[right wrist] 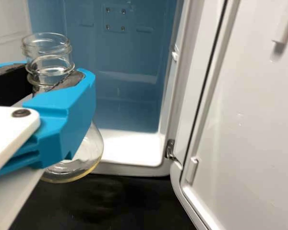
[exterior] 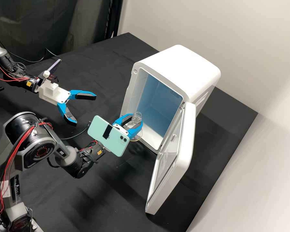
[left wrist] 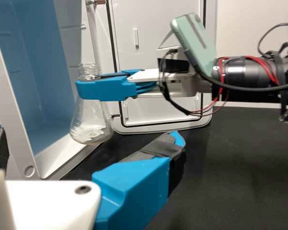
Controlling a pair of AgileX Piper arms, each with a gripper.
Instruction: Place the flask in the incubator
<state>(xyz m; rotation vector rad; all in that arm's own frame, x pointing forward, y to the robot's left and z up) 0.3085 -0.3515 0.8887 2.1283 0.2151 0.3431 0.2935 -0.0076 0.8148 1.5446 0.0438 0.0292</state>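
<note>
- The right gripper (exterior: 132,124) is clenched on the neck of the flask (exterior: 137,118), just under the lip, so the bulb hangs free and upright below the fingers.
- The flask is off the bench (exterior: 119,193), held at the mouth of the incubator (exterior: 183,74), near its lower front sill and not yet inside. Gripping it by the neck leaves the flat base clear to be set on the floor within.
- The door (exterior: 172,154) stands swung wide to one side, out of the arm's path.
- The left gripper (exterior: 84,109) is spread wide and holds nothing, well apart from the incubator, probably to keep out of the way.
- The flask is clear glass, with a narrow ridged neck over a cone-shaped body. It may hold a trace of liquid at the bottom, though glare makes that hard to tell.
- The incubator is a smooth white shell with rounded corners, lined in pale blue. The bench is matte black.
</note>
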